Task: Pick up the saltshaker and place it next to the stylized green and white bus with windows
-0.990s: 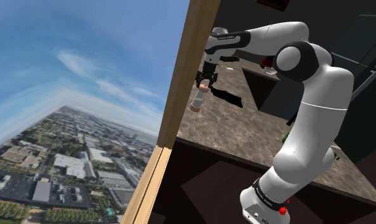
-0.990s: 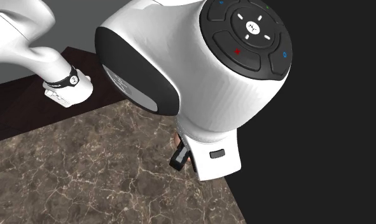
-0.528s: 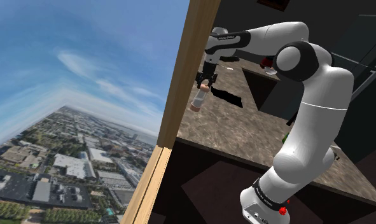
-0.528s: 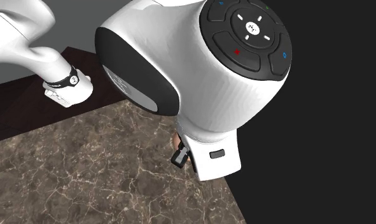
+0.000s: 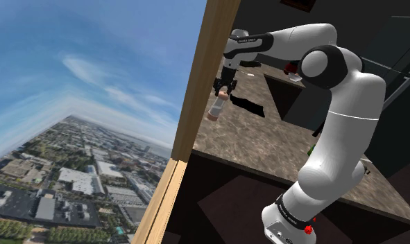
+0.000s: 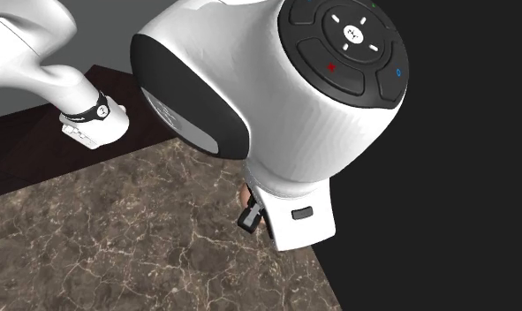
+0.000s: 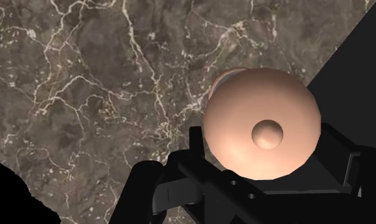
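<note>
Tool (image 5: 224,88) pinches the peach-topped saltshaker (image 7: 263,124) between both fingers. It's right by the marbled brown table's (image 7: 84,83) edge.

The saltshaker (image 7: 263,124) has a peach-pink cap. The tabletop (image 7: 84,83) is dark brown marble veined in white. The end effector (image 5: 225,87) is black, the arm (image 5: 349,104) white with dark joints.

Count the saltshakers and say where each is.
1: the saltshaker, pinkish-topped, clasped in the pincer over the marbled counter near its edge. Others may hide behind the arm.
</note>
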Controlling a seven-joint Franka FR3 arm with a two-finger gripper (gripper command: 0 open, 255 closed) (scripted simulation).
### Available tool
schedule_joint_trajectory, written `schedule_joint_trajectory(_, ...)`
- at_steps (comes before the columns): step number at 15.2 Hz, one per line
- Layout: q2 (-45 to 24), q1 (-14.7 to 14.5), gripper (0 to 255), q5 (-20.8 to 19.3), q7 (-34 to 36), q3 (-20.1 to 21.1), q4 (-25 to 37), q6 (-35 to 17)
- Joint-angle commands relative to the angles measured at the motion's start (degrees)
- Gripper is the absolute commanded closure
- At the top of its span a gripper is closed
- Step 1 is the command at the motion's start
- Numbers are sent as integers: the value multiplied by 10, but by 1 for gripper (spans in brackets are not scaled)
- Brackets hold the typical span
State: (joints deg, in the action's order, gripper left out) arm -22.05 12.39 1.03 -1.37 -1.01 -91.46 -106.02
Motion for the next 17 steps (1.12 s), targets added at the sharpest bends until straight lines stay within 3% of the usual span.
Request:
schedule_joint_trajectory(1,4,0,255,0,0,0,7,10)
schedule_joint_trajectory(17,17,0,255,-1,1,0,110,127)
